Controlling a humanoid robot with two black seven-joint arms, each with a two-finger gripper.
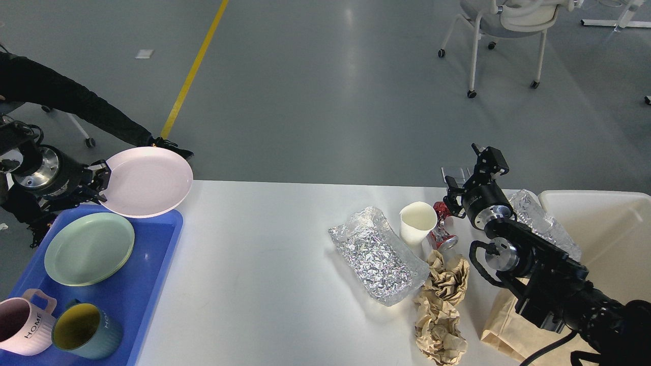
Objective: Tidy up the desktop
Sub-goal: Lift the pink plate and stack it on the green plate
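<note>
The white desktop (264, 254) fills the middle of the head view. My left gripper (100, 181) is shut on the left rim of a pale pink plate (147, 181) and holds it above the far end of the blue tray (152, 274). My right gripper (465, 170) is open and empty, raised just behind a crushed red can (441, 230) and a white paper cup (418, 221). A crinkled silver foil bag (379, 259) lies left of the cup. Crumpled brown paper (441, 307) lies in front of the can.
The tray holds a green plate (89, 248), a pink mug (23, 325) and a teal mug (86, 331). A cream bin (605, 229) stands at the right, with a clear plastic bag (544, 223) and a brown paper bag (501, 323) by my right arm. A person's black-trousered leg stretches out behind the plate.
</note>
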